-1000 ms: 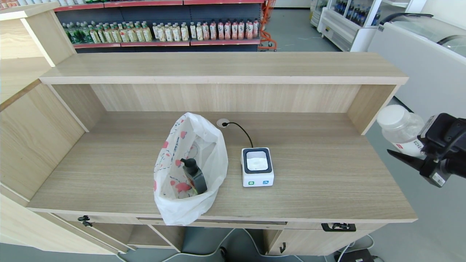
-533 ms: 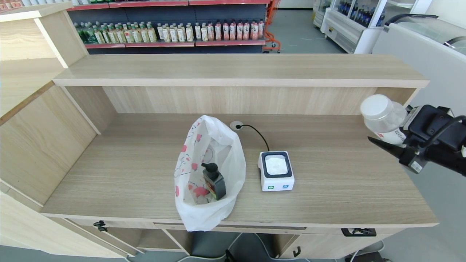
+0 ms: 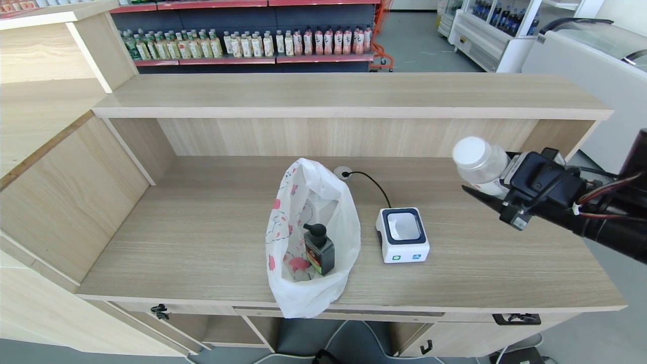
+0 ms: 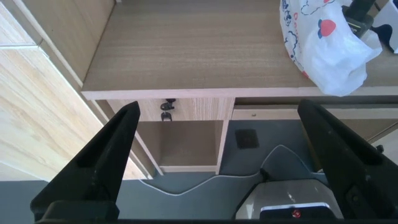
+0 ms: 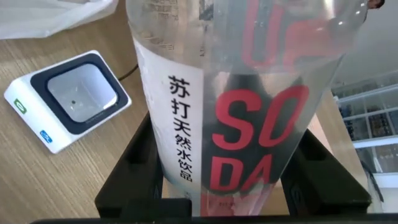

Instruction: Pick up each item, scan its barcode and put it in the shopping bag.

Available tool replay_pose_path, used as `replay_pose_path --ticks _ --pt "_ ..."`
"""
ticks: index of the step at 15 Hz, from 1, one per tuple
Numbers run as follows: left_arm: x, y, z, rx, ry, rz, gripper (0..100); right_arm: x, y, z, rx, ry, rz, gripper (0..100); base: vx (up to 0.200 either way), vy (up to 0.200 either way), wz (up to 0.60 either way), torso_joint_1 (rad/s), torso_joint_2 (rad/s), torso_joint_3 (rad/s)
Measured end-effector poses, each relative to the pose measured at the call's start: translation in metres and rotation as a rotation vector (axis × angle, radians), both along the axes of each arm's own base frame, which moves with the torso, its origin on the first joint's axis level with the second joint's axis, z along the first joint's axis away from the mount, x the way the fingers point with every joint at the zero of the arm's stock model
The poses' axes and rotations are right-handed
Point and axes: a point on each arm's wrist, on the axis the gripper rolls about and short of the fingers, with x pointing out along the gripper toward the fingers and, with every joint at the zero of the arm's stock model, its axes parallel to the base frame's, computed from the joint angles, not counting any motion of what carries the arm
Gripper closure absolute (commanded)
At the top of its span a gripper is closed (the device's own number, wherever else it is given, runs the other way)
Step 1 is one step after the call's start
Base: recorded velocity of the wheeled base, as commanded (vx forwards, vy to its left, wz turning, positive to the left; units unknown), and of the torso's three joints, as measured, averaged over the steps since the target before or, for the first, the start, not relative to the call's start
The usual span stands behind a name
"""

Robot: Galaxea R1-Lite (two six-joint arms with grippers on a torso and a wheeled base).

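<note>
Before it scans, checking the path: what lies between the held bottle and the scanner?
Nothing but bare countertop, in the head view, between bottle and scanner.

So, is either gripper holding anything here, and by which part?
The right gripper holds the clear bottle by its labelled body, one finger on each side. The left gripper is open and empty.

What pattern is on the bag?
The bag is white with red and dark prints; head view shows it best.

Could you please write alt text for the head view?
The right pincer holds a clear, white-capped bottle at the right end of the wooden counter. A white scanner sits right of an open shopping bag holding a dark pump bottle.
</note>
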Motion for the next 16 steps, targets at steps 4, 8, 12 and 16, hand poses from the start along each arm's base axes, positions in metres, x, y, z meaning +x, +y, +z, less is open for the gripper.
replay_pose_path --ticks 4,8,12,16 --pt "0.0 0.0 0.0 0.0 0.0 0.0 0 0.022 0.013 -0.017 0.009 -0.036 0.085 100 0.0 0.0 0.0 0.0 0.0 0.0" --pt "0.0 0.0 0.0 0.0 0.0 -0.001 0 0.039 0.024 -0.037 -0.004 -0.065 0.132 100 0.0 0.0 0.0 0.0 0.0 0.0" --pt "0.0 0.0 0.0 0.0 0.0 -0.001 0 0.047 0.044 -0.055 -0.008 -0.089 0.192 100 0.0 0.0 0.0 0.0 0.0 0.0" --pt "0.0 0.0 0.0 0.0 0.0 -0.001 0 0.047 0.046 -0.071 -0.037 -0.093 0.206 100 0.0 0.0 0.0 0.0 0.0 0.0"
